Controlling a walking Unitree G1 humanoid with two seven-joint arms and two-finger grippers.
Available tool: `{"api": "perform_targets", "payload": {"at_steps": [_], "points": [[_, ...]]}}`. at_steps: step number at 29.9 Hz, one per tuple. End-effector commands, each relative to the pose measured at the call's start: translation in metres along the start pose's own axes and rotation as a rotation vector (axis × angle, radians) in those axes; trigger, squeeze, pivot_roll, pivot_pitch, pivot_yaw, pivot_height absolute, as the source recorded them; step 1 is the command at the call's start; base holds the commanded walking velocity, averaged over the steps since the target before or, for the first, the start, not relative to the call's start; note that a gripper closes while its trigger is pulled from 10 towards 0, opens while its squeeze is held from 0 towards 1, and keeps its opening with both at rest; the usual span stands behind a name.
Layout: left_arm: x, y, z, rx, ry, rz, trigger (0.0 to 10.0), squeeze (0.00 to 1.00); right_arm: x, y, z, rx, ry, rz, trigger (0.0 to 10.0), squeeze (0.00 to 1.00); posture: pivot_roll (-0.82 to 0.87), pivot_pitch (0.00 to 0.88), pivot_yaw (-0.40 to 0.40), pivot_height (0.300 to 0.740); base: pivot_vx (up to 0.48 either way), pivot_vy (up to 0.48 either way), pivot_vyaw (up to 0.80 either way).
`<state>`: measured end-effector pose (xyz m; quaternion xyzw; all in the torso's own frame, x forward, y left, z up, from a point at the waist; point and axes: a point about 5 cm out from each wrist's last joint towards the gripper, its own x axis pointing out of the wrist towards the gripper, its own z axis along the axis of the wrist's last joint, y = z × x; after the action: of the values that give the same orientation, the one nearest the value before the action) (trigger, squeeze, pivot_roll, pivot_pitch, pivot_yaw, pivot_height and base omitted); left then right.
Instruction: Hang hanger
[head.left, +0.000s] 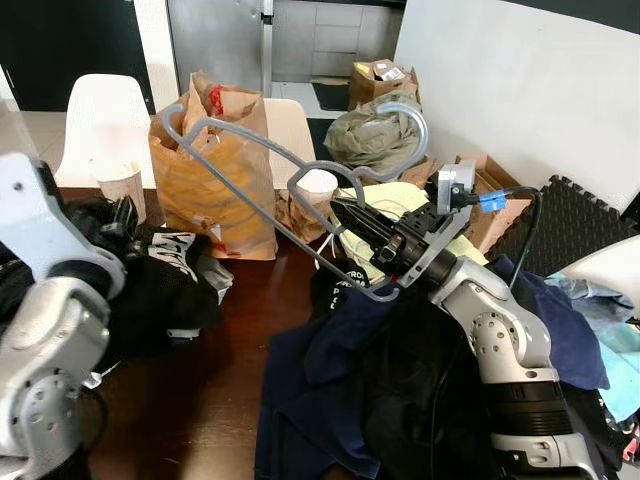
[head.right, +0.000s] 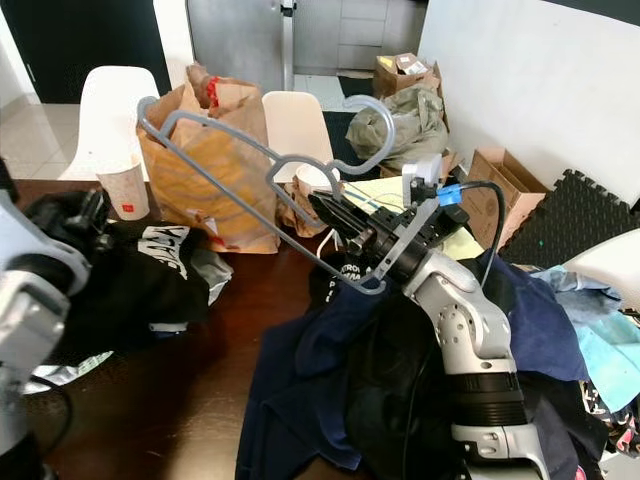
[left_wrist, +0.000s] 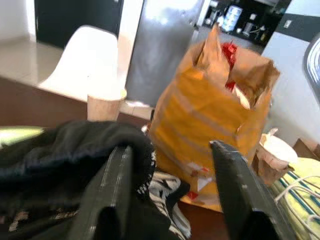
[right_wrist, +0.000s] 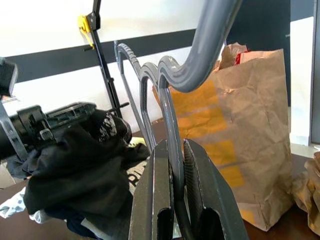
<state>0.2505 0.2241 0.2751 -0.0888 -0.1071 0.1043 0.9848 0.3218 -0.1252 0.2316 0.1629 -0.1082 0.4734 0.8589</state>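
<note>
A grey plastic hanger hangs tilted in the air over the dark wooden table, its hook toward the back right. My right gripper is shut on its shoulder, near the hook; the right wrist view shows the shoulder of the hanger clamped between the two fingers. At the table's left side my left gripper is open. A heap of black clothing lies under it and against one finger.
A brown paper bag stands at the table's far edge behind the hanger, with a paper cup to its left. Navy and dark clothes are heaped under my right arm. White chairs and cardboard boxes stand beyond.
</note>
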Motion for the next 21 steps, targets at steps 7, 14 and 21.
{"api": "perform_targets", "payload": {"at_steps": [7, 14, 21], "points": [[-0.006, -0.004, 0.026, 0.258, -0.056, -0.177, 10.0, 0.93, -0.003, -0.002, 0.002, -0.015, 0.011, 0.000, 10.0, 0.00, 0.07, 0.000, -0.073, 0.740, 0.000, 0.000, 0.00], [-0.006, 0.013, 0.016, 0.336, 0.033, -0.129, 10.0, 0.44, -0.004, -0.003, 0.003, -0.019, 0.017, 0.002, 10.0, 0.00, 0.06, 0.000, -0.077, 0.740, 0.000, 0.000, 0.00], [-0.008, 0.031, 0.013, 0.394, 0.093, -0.068, 10.0, 0.00, -0.005, -0.004, 0.005, -0.028, 0.026, 0.001, 10.0, 0.00, 0.05, 0.000, -0.083, 0.740, 0.000, 0.000, 0.00]]}}
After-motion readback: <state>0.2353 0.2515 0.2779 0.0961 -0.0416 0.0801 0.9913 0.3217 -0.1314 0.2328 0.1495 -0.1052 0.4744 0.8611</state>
